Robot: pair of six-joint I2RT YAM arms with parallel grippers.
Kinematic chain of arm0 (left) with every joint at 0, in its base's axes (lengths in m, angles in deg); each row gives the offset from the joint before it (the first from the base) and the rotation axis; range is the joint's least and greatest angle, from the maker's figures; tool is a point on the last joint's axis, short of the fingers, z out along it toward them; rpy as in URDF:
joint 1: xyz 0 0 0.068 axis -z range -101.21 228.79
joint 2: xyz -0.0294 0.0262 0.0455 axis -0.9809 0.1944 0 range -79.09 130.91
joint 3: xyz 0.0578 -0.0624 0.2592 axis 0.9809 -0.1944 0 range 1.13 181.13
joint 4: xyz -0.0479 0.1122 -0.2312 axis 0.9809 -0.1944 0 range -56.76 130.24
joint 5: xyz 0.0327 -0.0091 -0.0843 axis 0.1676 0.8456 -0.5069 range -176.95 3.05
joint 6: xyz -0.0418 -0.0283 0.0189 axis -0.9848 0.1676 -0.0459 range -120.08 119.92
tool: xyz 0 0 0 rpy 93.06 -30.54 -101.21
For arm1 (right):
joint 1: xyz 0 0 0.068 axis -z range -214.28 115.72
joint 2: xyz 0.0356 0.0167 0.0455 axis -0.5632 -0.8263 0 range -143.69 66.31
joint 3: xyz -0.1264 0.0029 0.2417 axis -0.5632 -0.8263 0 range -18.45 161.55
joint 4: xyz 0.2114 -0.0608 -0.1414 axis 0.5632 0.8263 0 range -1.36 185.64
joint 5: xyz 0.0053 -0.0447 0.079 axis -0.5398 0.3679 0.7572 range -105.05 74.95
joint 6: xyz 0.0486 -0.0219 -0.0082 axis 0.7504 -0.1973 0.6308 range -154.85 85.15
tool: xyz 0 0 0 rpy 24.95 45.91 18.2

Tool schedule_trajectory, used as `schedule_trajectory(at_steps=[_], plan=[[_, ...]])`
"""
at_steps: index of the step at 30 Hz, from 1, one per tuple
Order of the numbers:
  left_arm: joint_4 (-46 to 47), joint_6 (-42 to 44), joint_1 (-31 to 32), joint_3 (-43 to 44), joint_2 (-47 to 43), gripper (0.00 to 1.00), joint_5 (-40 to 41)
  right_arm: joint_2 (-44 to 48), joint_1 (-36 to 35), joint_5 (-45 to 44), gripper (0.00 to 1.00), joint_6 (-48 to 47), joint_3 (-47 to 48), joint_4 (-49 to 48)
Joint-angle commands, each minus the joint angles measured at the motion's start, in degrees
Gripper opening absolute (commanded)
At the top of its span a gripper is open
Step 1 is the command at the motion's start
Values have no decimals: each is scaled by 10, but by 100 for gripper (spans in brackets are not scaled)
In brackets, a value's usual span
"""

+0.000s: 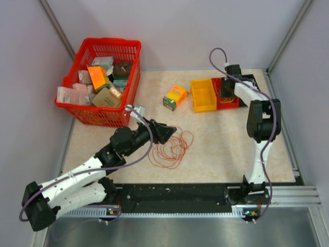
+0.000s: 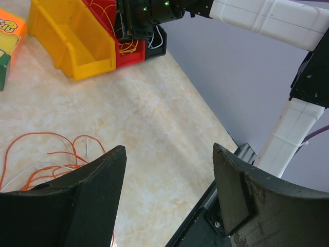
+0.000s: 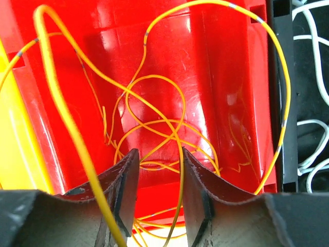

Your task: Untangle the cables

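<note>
Left end effector point(image 2: 168, 149) first: released, jaws spread wide, nothing between them, hovering above bare tabletop point(image 2: 154, 103). Just off its left finger, flat on the tabletop: the orange-red cables point(image 2: 51, 154), loose overlapping loops, a pale strand or two mixed in. Farther ahead and to the left, a yellow-and-orange box point(image 2: 7, 41). Well ahead, a yellow bin point(image 2: 72, 41), and right beside it, on the far side, a red bin point(image 2: 131, 59).

Now the right end effector point(image 3: 160, 152): dipped straight into that red bin, jaws only narrowly parted, not clenched. Threading through the gap, thin strands of the yellow cables point(image 3: 154, 128), with no sign of being pinched. Across its left finger, very close to the lens, one thicker-looking yellow strand, out of focus. Just beyond the fingertips, a tangle of yellow loops on the red floor, arcing up the bin's walls. To its right, past the red wall, a black bin point(image 3: 295, 51) with the white cables point(image 3: 313, 92) curled inside.

Back at the left end effector, well off to its left and behind: a red basket point(image 1: 77, 110) packed with boxes and packets.
</note>
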Motion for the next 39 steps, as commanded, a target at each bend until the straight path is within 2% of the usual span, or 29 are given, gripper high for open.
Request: schedule_trajectory(at_steps=[1,9,17,29,34,39], plan=[[33,-3,-2,3,4,72,-6,35,1,5,39,13,27,23],[31,-2,-2,10,26,73,-35,83,4,17,56,23,28,49],[-77,42,-2,52,76,76,-38,100,5,10,69,18,63,83],[-57,36,-3,47,92,73,-74,66,6,14,69,6,91,101],[-58,31,-3,44,101,72,-68,102,6,32,61,63,58,100],[-127,36,-5,75,132,73,-40,182,5,24,64,134,-1,89]])
